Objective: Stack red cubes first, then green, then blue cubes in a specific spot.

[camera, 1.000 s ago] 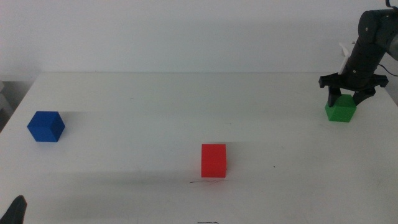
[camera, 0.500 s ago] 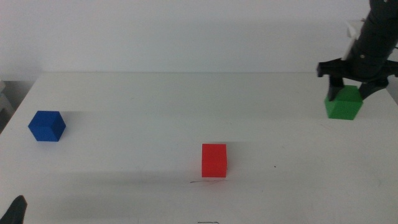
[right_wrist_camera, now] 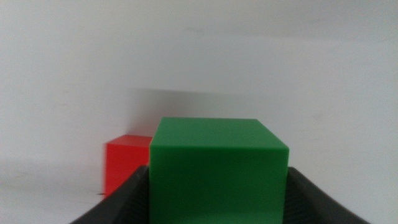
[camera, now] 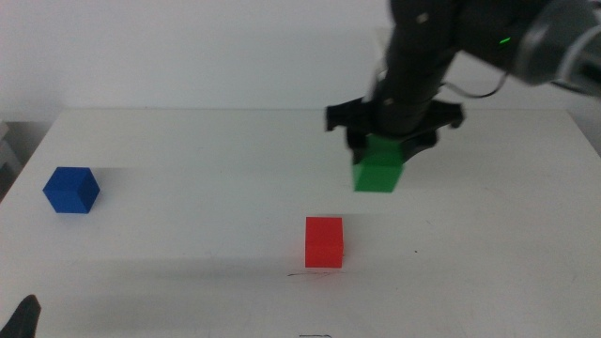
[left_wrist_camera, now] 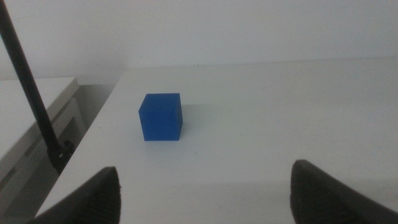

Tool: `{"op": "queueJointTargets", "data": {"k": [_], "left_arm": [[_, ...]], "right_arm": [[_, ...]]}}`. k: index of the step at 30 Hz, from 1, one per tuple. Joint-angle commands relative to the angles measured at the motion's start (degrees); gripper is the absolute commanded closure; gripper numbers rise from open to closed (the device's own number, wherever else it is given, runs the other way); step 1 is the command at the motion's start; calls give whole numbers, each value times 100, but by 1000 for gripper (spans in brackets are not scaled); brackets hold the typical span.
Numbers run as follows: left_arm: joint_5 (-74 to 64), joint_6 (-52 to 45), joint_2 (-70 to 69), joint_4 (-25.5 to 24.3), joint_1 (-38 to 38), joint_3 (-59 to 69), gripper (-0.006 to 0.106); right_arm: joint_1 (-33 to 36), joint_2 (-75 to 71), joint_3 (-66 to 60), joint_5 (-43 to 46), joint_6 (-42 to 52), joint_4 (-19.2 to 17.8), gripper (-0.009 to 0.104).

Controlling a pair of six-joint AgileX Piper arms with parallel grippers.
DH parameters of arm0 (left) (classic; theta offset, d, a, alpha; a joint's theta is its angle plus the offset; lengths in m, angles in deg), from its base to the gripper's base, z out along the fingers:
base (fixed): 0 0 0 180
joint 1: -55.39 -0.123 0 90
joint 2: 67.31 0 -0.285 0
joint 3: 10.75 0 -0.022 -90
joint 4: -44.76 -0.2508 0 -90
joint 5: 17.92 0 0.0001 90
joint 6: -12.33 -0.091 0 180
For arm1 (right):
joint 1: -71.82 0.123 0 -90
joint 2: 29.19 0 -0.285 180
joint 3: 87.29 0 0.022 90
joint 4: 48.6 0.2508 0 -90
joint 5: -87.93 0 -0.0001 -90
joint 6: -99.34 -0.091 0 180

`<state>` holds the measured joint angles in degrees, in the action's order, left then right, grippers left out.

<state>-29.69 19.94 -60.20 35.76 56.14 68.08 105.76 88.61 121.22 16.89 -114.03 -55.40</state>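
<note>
Green cube (camera: 378, 175) hangs in the air, clamped between the jaws of the right gripper (camera: 380, 150), above the table (camera: 207, 150) and a little beyond and to the right of the red cube (camera: 323, 241) as the middle view shows it. The right arm reaches in from the right side and bends down over the middle of the table. From the right wrist view the green cube (right_wrist_camera: 217, 169) fills the space between the two dark jaws, which press on its two sides, and the red cube (right_wrist_camera: 125, 163) shows just behind and to one side of it, resting on the white surface.

Red cube sits flat on the table near the centre front, with a short thin dark line (camera: 302, 275) drawn on the tabletop just in front of its lower left corner. Nothing is stacked on it.

Blue cube (camera: 70, 190) stands alone far to the left, well apart from the other two. The left wrist view shows the same blue cube (left_wrist_camera: 161, 116) on the table near the table's edge, ahead of the left gripper (left_wrist_camera: 205, 186), whose jaws are spread wide with nothing between them. That gripper waits at the bottom left corner of the middle view (camera: 23, 316), only a dark tip showing.
</note>
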Motion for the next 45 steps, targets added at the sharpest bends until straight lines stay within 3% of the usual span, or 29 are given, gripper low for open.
{"op": "queueJointTargets", "data": {"k": [1,19,33,45], "left_arm": [[410,30,-149,9,13,-8,7],[410,30,-149,9,13,-8,7],[410,30,-149,9,13,-8,7],[410,30,-149,9,13,-8,7]], "right_arm": [[182,-53,305,-317,-243,-104,96],[726,716,862,-317,-932,10,96],[864,664,570,-322,-1367,-339,96],[868,671,527,-327,-1576,-341,96]]}}
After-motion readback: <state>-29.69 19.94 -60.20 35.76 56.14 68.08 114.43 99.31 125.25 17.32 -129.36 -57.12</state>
